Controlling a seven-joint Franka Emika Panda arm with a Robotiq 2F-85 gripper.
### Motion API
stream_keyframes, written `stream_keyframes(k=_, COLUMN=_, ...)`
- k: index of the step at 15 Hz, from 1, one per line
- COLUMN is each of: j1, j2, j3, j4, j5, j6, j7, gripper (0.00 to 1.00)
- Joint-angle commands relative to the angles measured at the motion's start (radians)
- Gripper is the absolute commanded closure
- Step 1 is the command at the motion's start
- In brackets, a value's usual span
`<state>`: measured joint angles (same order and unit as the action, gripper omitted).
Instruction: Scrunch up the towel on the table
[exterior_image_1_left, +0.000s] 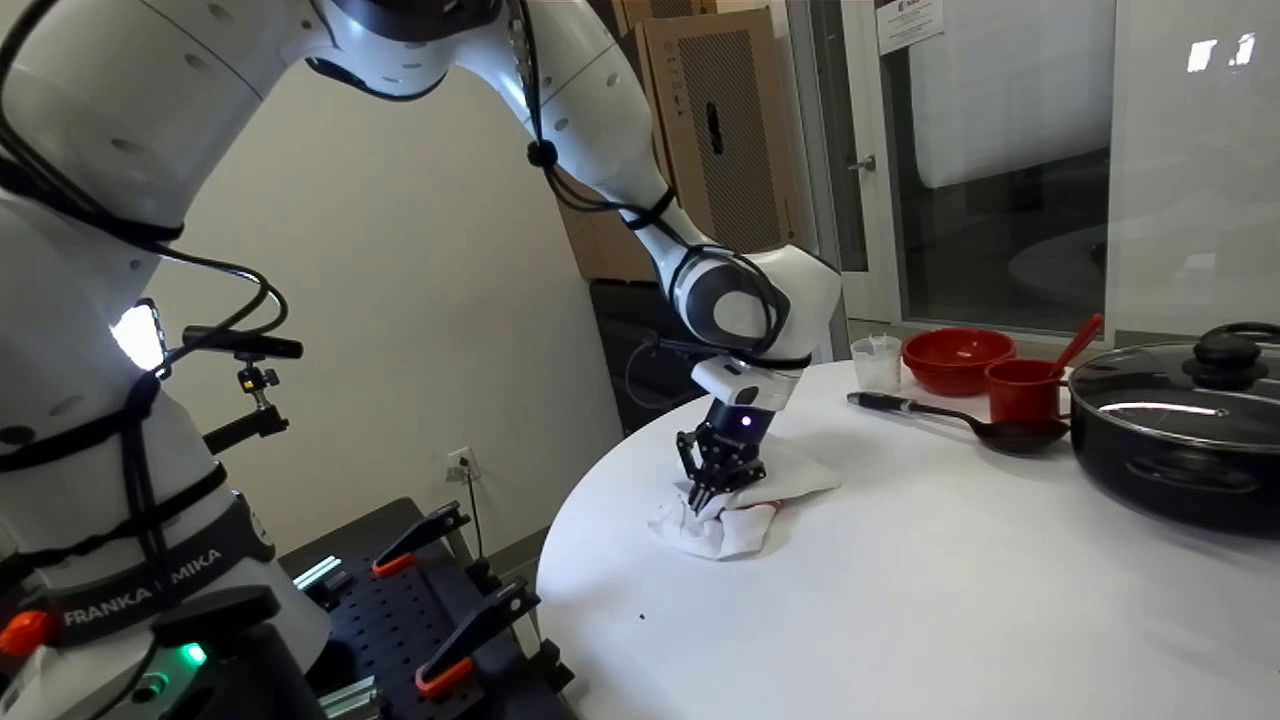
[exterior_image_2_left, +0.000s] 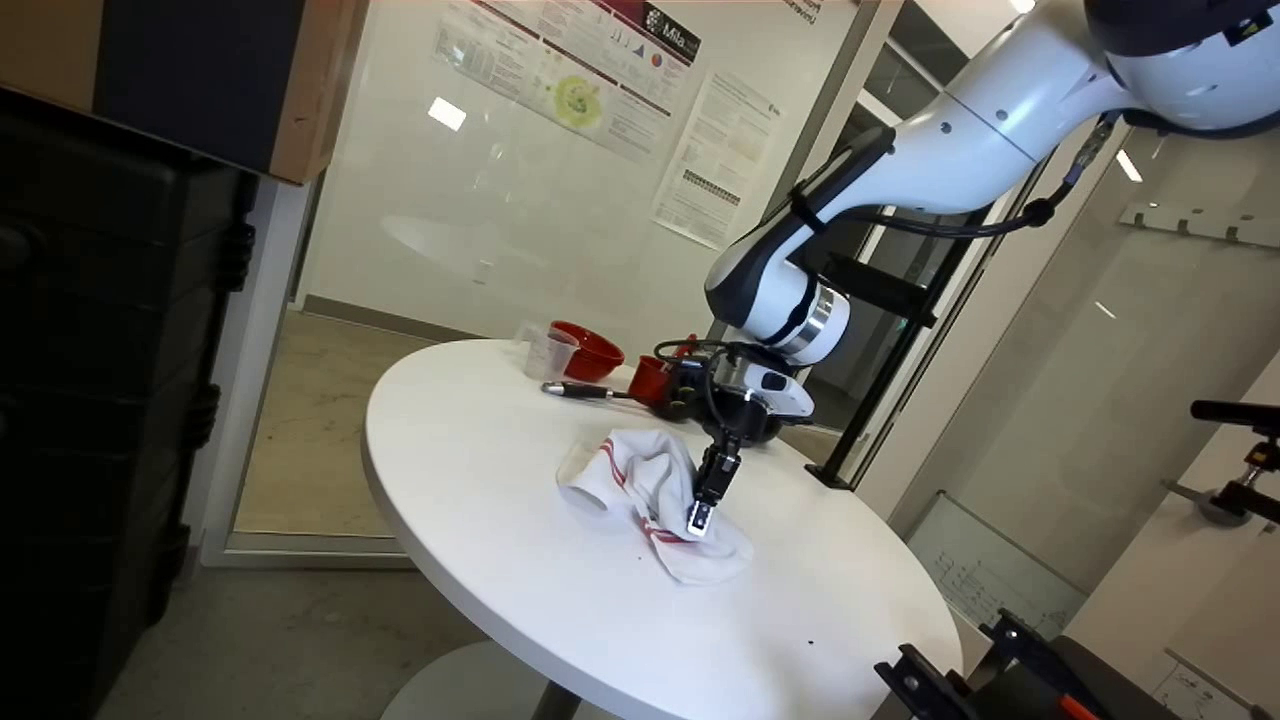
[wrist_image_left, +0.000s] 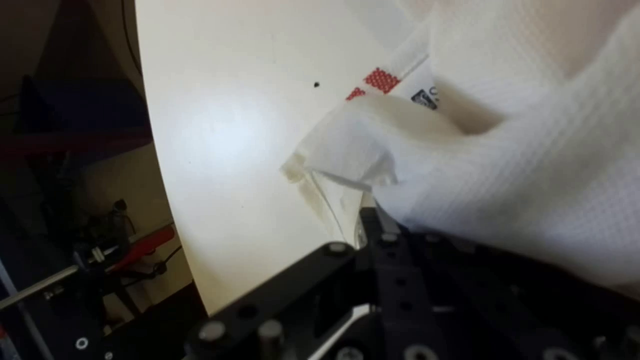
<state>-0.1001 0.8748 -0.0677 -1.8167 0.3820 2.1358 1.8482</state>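
Can read "FRANKA" and "MIKA" on the arm base (exterior_image_1_left: 225, 545), with cables (exterior_image_1_left: 143, 490) across the gap; on a poster (exterior_image_2_left: 570, 72) cut off at the top, "Mila", with finer print illegible. On the label (wrist_image_left: 425, 98) of the towel (exterior_image_2_left: 652, 482), can make out only a dark emblem beside half-covered lettering. Can place the towel bunched on the counter (exterior_image_2_left: 500, 525), with the claw (exterior_image_1_left: 703, 500) closed on it, fingertips (wrist_image_left: 369, 219) partly hidden.

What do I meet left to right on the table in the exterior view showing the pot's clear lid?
Dark speck, white towel, translucent cup, red bowl, red cup, black lidded pot.
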Motion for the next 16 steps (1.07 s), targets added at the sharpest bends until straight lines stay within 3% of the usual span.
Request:
stream_keyframes(k=1, j1=0.021, j2=0.003, j3=-0.015, j4=0.008, j5=0.01, j6=-0.006, j7=0.003, gripper=0.99)
stream_keyframes(k=2, j1=0.027, j2=0.003, j3=-0.015, j4=0.009, j5=0.009, j6=-0.005, j7=0.011, gripper=0.99)
stream_keyframes(k=3, j1=0.043, j2=-0.027, j3=-0.023, j4=-0.03, j5=-0.001, j6=0.033, j7=0.007, gripper=0.74)
stream_keyframes(k=4, j1=0.05, j2=-0.054, j3=-0.025, j4=-0.065, j5=-0.005, j6=0.061, j7=-0.005, gripper=0.73)
stream_keyframes(k=7, j1=0.103, j2=-0.157, j3=-0.048, j4=-0.219, j5=-0.058, j6=0.19, j7=-0.03, gripper=0.53)
stream_keyframes(k=8, j1=0.061, j2=-0.058, j3=-0.028, j4=-0.088, j5=-0.024, j6=0.113, j7=-0.008, gripper=0.69)
stream_keyframes(k=10, j1=0.085, j2=-0.105, j3=-0.035, j4=-0.155, j5=-0.042, j6=0.158, j7=-0.009, gripper=0.53)
stream_keyframes(k=16, j1=0.095, j2=-0.136, j3=-0.041, j4=-0.192, j5=-0.048, j6=0.17, j7=-0.009, gripper=0.52)
